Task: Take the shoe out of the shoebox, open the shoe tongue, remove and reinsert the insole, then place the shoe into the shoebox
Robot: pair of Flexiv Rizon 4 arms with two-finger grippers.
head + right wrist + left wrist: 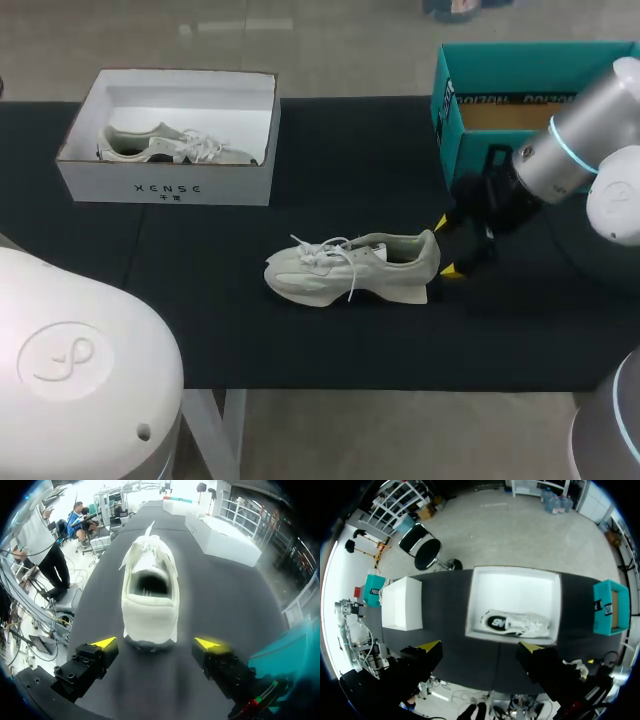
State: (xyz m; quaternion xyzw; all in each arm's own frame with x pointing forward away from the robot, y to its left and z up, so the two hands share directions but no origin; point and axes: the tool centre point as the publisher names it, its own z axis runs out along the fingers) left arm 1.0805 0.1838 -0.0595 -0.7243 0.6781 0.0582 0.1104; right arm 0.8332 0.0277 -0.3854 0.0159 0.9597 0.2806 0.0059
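Head view shows the pale shoe (pixel 352 268) out on the black table (pixel 200 330), standing on its sole, toe toward my left and heel toward the right gripper (pixel 447 247). It sits well apart from the white shoebox (pixel 165 188), where a second shoe (pixel 170 147) lies. I judge the shoe light and soft in the upper, so it will likely crumple if pinched there. The sole and heel cup look stiffer, which makes the heel the sounder hold. Its loose laces (pixel 325 250) could snag a finger. In the right wrist view the right gripper (pixel 156 643) stands spread wide, with the heel of the shoe (pixel 150 597) just ahead of it, centred on the gap, and neither finger appears to touch. The mouth of the shoe faces the gripper. The left gripper (pixel 480 647) hangs high over the table, short of the shoebox (pixel 470 605), parted and empty.
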